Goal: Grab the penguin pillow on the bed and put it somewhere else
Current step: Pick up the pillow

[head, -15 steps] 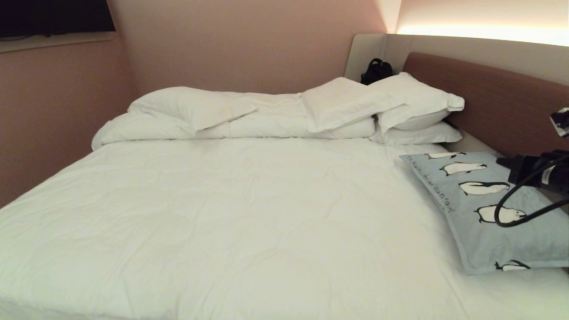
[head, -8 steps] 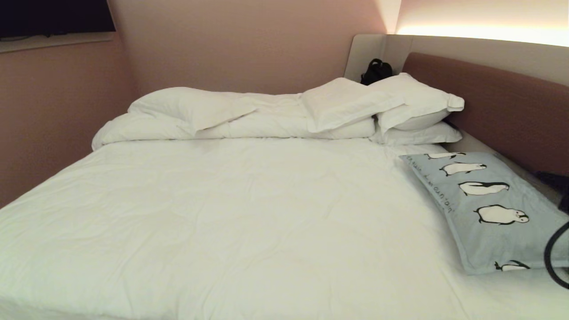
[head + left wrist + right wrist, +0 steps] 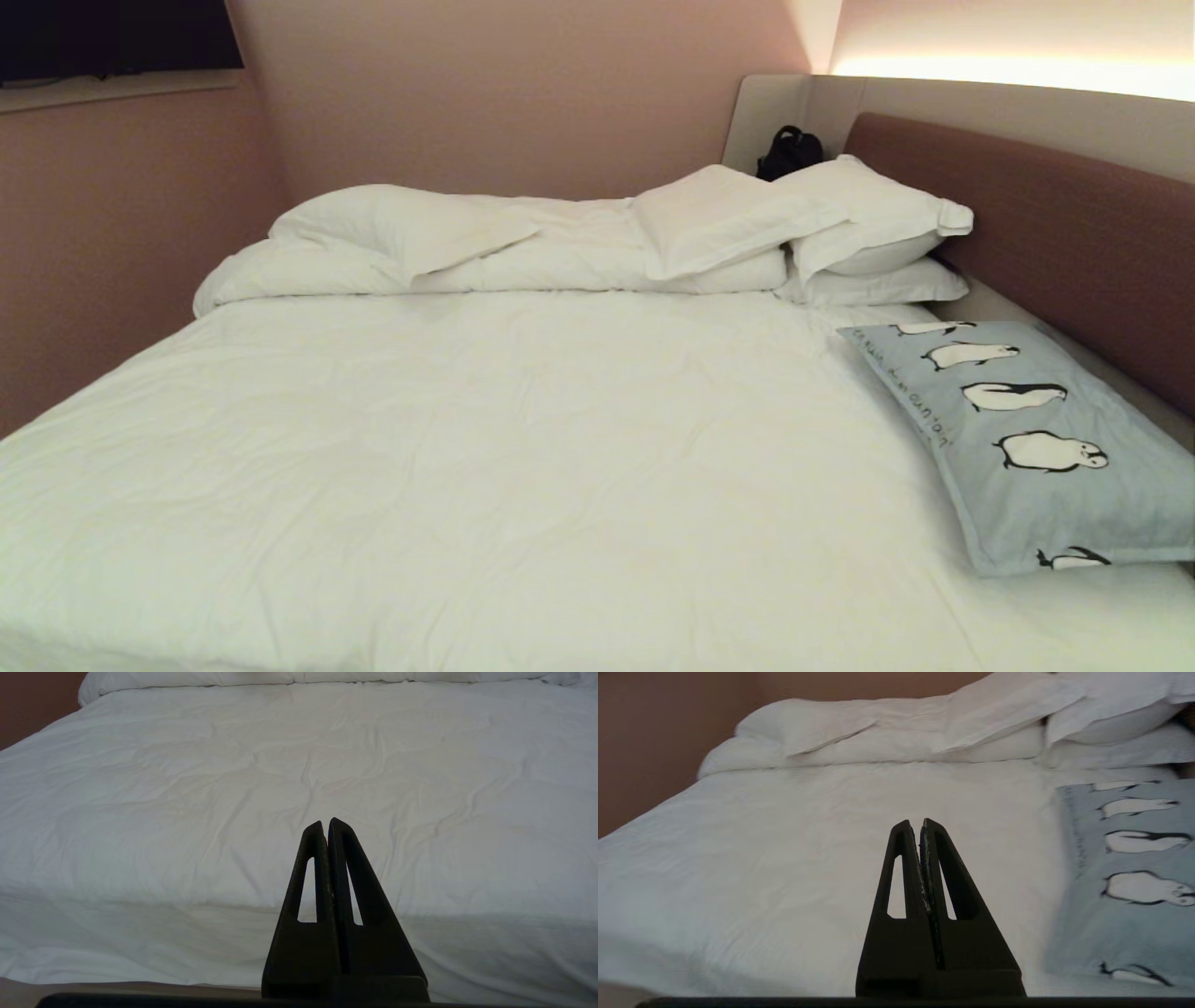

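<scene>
Left gripper [image 3: 325, 823] and right gripper [image 3: 914, 823], both with fingers pressed together, empty.

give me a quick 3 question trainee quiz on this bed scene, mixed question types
1. True or false: the penguin pillow lies on the bed at the robot's right, near the headboard.
2. Multiple choice: the right gripper is A) shut on the pillow, B) shut and empty, C) open above the pillow.
3. Fill in: the dark thing behind the white pillows in the corner looks like a ____.

Key
1. True
2. B; the left gripper is shut and empty too.
3. Bag, though it is too small to be sure.
</scene>
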Controlling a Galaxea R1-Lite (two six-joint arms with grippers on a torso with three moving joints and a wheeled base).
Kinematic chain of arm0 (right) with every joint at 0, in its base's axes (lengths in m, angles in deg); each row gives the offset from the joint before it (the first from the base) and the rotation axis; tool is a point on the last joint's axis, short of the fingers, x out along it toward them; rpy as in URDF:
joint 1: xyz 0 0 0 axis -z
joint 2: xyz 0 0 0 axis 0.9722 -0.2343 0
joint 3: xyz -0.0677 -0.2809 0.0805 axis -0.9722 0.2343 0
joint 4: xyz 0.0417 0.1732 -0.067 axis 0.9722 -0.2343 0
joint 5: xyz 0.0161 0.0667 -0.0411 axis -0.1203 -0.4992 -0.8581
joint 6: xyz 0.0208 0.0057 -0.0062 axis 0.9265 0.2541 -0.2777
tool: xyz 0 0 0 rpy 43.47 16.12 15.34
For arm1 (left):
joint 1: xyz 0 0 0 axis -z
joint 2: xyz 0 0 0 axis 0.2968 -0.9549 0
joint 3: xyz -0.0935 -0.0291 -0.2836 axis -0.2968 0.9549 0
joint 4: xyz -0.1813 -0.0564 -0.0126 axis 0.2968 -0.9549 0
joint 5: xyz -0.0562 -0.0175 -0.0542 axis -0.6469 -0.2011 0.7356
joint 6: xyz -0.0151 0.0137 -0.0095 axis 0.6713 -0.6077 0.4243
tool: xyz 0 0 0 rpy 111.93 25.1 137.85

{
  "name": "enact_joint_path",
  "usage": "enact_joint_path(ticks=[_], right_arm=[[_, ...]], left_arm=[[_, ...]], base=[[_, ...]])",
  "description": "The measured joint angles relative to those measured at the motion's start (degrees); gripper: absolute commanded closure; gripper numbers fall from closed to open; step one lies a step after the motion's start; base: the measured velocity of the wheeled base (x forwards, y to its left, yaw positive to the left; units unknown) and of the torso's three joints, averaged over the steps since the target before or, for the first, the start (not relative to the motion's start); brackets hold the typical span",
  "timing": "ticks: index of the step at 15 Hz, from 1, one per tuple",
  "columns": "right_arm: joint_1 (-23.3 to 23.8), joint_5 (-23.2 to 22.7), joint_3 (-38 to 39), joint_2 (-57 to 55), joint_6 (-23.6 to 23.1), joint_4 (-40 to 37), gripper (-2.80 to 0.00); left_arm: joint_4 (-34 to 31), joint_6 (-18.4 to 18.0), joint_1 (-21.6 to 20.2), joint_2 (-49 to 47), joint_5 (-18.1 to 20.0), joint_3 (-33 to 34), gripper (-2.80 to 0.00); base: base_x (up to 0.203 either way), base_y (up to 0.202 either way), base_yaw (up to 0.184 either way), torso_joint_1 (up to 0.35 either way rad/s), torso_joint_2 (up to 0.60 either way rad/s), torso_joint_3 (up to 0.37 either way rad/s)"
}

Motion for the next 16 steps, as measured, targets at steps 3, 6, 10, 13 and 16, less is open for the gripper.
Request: enact_joint_path(ticks=[3, 6, 10, 13, 16], right_arm=[[-2.6, -3.9, -0.3, 6.1, 0.1, -7.6, 0.0], [-6.4, -5.3, -0.4, 12.3, 0.2, -14.2, 0.0], [-7.8, -3.1, 1.9, 19.4, -0.6, -20.6, 0.0], [-8.0, 0.4, 4.0, 24.6, -1.4, -23.0, 0.0], [-8.1, 4.3, 6.7, 28.9, -1.5, -23.0, 0.0]], left_arm=[[0.0, 0.0, 0.0, 0.0, 0.0, 0.0, 0.0], [0.0, 0.0, 0.0, 0.0, 0.0, 0.0, 0.0], [0.0, 0.0, 0.0, 0.0, 0.0, 0.0, 0.0], [0.0, 0.0, 0.0, 0.0, 0.0, 0.0, 0.0], [0.0, 0.0, 0.0, 0.0, 0.0, 0.0, 0.0]], base=[[0.0, 0.0, 0.0, 0.0, 0.0, 0.0], [0.0, 0.0, 0.0, 0.0, 0.0, 0.0], [0.0, 0.0, 0.0, 0.0, 0.0, 0.0], [0.0, 0.0, 0.0, 0.0, 0.0, 0.0], [0.0, 0.0, 0.0, 0.0, 0.0, 0.0]])
